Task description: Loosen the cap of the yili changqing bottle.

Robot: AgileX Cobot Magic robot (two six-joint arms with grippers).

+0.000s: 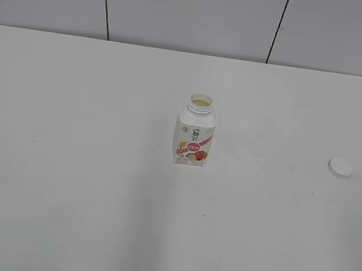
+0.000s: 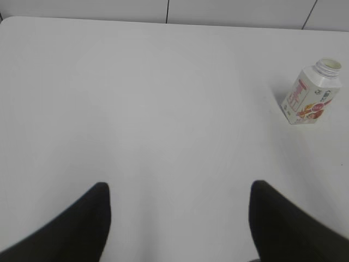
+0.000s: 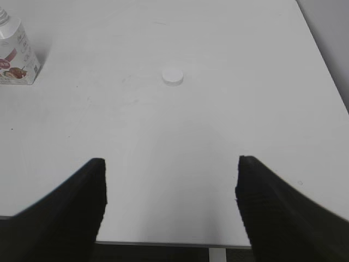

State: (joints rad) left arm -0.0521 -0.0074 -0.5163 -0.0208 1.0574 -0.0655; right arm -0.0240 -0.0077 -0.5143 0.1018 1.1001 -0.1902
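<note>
The yili changqing bottle (image 1: 195, 132) stands upright in the middle of the white table, its neck open with no cap on it. It also shows in the left wrist view (image 2: 311, 94) and at the left edge of the right wrist view (image 3: 14, 52). The white cap (image 1: 340, 167) lies flat on the table far to the bottle's right, also seen in the right wrist view (image 3: 173, 77). My left gripper (image 2: 180, 191) is open and empty, well back from the bottle. My right gripper (image 3: 170, 166) is open and empty near the table's front edge. Neither gripper shows in the exterior view.
The white table (image 1: 63, 159) ends at a grey panelled wall (image 1: 185, 8) at the back. Its front edge (image 3: 163, 243) and right edge (image 3: 327, 71) show in the right wrist view.
</note>
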